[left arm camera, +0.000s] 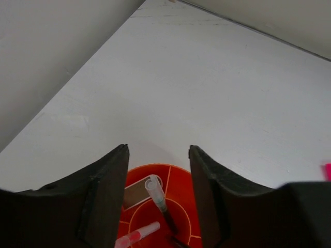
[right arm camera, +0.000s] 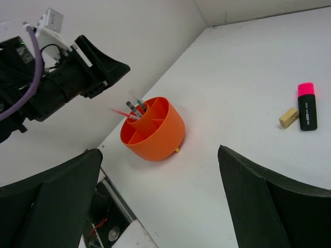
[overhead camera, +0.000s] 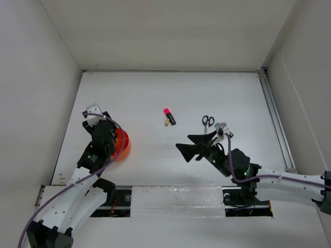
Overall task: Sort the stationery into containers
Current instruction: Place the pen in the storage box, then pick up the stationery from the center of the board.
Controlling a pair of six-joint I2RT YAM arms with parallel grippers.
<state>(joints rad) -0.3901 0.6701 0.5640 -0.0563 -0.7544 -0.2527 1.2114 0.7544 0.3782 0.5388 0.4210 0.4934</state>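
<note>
The matte white worktop [overhead camera: 155, 93] is smooth, with walls on three sides. The right claw [overhead camera: 182, 141], its black wedge fingers spread wide and empty, hangs near right. The left claw [left arm camera: 158, 150], released and holding nothing, hovers over the round glossy orange cup [right arm camera: 154, 128] at near left, where thin pens [left arm camera: 158, 194] stand in divided compartments. Black-handled scissors [overhead camera: 208, 122], a blocky pink-capped highlighter [right arm camera: 307, 106] and a small tan eraser [right arm camera: 288, 118] just beside it lie mid-worktop, unobstructed

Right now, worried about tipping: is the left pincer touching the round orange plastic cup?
Apart: right wrist view shows a gap between left pincer and cup.
</note>
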